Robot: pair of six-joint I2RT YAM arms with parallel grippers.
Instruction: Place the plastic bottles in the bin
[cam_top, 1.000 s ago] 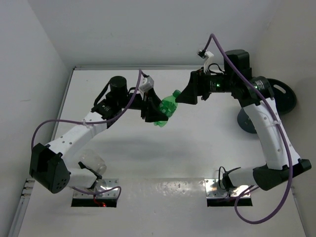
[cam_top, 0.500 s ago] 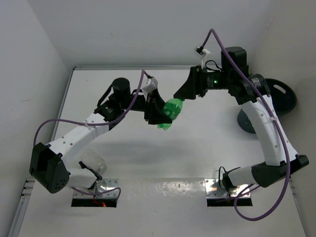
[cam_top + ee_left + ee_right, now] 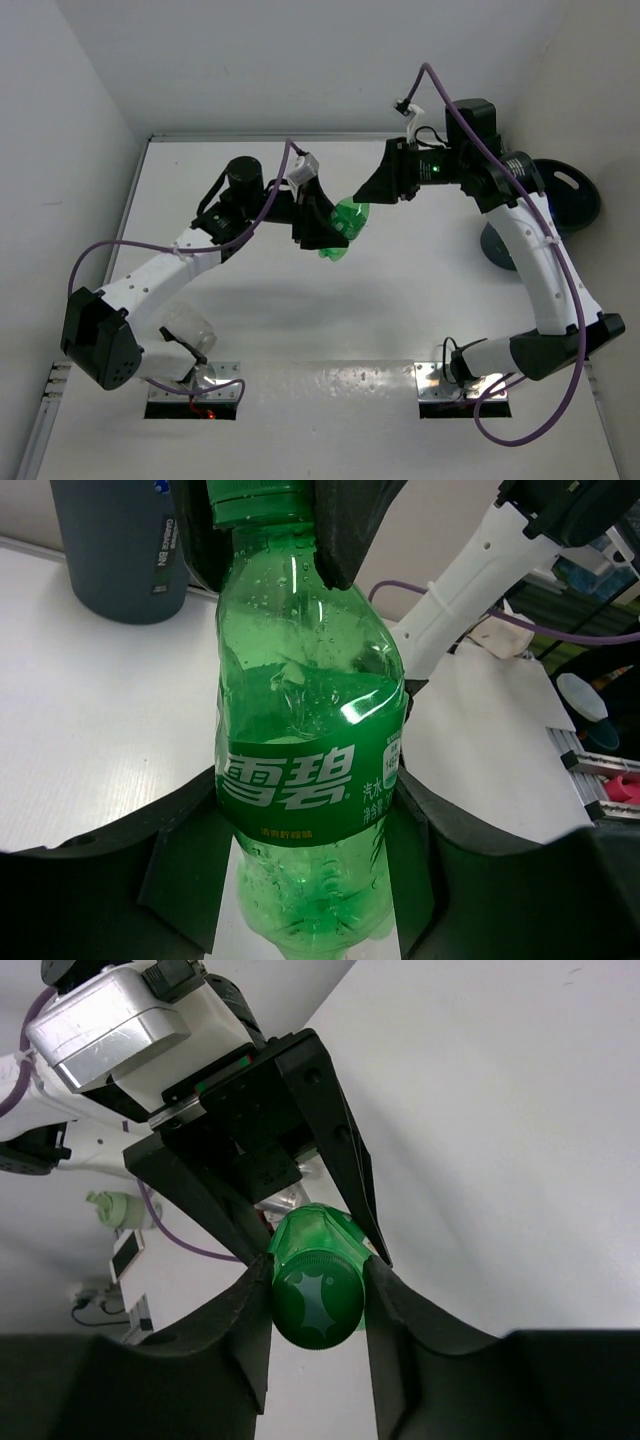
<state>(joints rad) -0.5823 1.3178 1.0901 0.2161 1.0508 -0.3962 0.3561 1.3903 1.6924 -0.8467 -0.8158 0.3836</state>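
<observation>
A green plastic bottle [image 3: 342, 228] with a green label hangs in the air over the middle of the table, held from both ends. My left gripper [image 3: 320, 225] is shut on its lower body [image 3: 310, 780], its fingers [image 3: 175, 870] pressing both sides of the label. My right gripper [image 3: 318, 1295] is shut on the green cap [image 3: 316, 1305], with both pads touching it. The bin [image 3: 565, 200], dark grey-blue, stands at the far right behind the right arm, and appears as a dark tub [image 3: 120, 550] in the left wrist view. A clear bottle [image 3: 190, 330] lies by the left arm's base.
White walls close the table at the back and left. The right arm's forearm [image 3: 535, 260] runs in front of the bin. Purple cables loop from both arms. Mounting plates [image 3: 195, 392] sit at the near edge.
My right gripper has closed from wide open onto the bottle's cap. The left gripper and bottle shifted slightly up and right, keeping their hold.
</observation>
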